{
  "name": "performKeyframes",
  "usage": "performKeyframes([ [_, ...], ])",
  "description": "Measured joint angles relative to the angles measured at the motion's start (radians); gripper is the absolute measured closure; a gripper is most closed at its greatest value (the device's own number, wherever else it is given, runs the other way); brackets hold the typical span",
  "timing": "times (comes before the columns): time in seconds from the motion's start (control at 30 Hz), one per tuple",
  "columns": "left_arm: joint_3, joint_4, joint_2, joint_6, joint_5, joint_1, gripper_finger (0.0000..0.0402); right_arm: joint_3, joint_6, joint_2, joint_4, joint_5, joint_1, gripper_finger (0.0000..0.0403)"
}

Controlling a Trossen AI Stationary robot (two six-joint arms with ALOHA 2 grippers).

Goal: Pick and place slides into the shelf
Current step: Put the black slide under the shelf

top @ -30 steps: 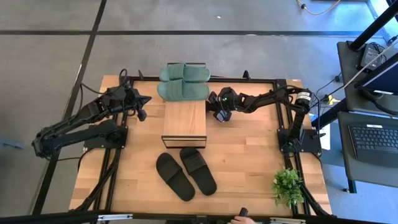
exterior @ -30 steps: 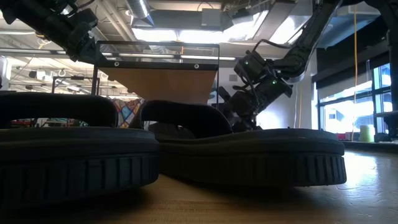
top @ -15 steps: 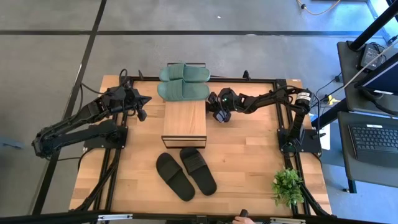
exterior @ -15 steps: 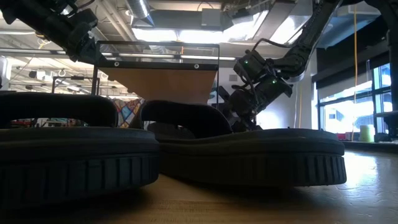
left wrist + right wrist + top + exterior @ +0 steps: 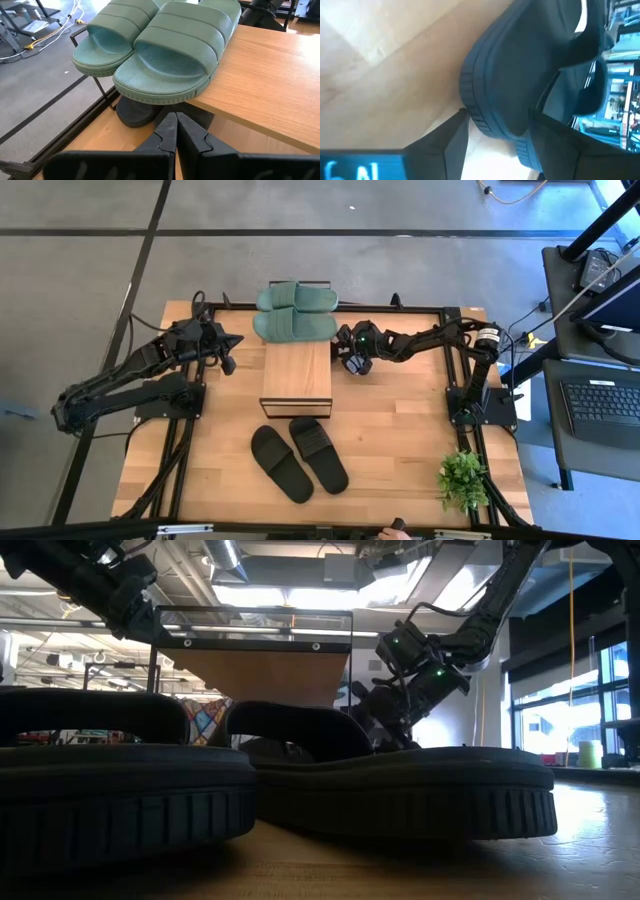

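Note:
The shelf [image 5: 296,372] stands mid-table, and two sage green slides [image 5: 295,312] lie across the far end of its plank top. Two black slides [image 5: 300,458] lie side by side on the table near the shelf's near end and fill the low view [image 5: 300,785]. My right gripper [image 5: 346,357] is at the shelf's right side, low down, part open around another black slide [image 5: 520,75] under the plank. A further black slide [image 5: 134,112] lies under the green pair. My left gripper [image 5: 236,340] hovers shut off the shelf's left far corner. My right gripper has let go of the black slide, the end of its sole [image 5: 490,120] loose between the two fingers [image 5: 452,140], one on either side of the sole. The fingers come slanting down from the table's right. The rest of the slide reaches away under the shelf's plank.
A small potted plant [image 5: 462,477] stands at the table's near right corner. Black frame rails [image 5: 190,430] run along the table's left and right sides. Bare wood [image 5: 400,430] lies right of the shelf, and a desk with a keyboard [image 5: 600,405] stands beyond the right edge.
My right gripper has crept a little toward the shelf, opening to leave the black slide under the plank. The left arm and the other slides have kept still.

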State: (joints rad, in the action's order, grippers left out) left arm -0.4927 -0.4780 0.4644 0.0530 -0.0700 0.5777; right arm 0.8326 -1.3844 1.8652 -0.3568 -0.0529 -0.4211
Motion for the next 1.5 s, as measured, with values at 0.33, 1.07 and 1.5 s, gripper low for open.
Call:
performKeyframes([
  [0.33,0.000,-0.001,0.000,0.000,0.000,0.000,0.0401,0.000,-0.003,0.000,0.018,0.112,0.034,0.0199],
  [1.07,0.000,-0.001,0.000,0.001,0.000,0.000,0.0401,0.091,0.781,-0.053,0.391,0.137,0.036,0.0198],
  [1.5,0.000,-0.001,0.000,0.000,0.000,0.000,0.0401,0.122,0.965,-0.052,0.399,-0.001,0.035,0.0198],
])
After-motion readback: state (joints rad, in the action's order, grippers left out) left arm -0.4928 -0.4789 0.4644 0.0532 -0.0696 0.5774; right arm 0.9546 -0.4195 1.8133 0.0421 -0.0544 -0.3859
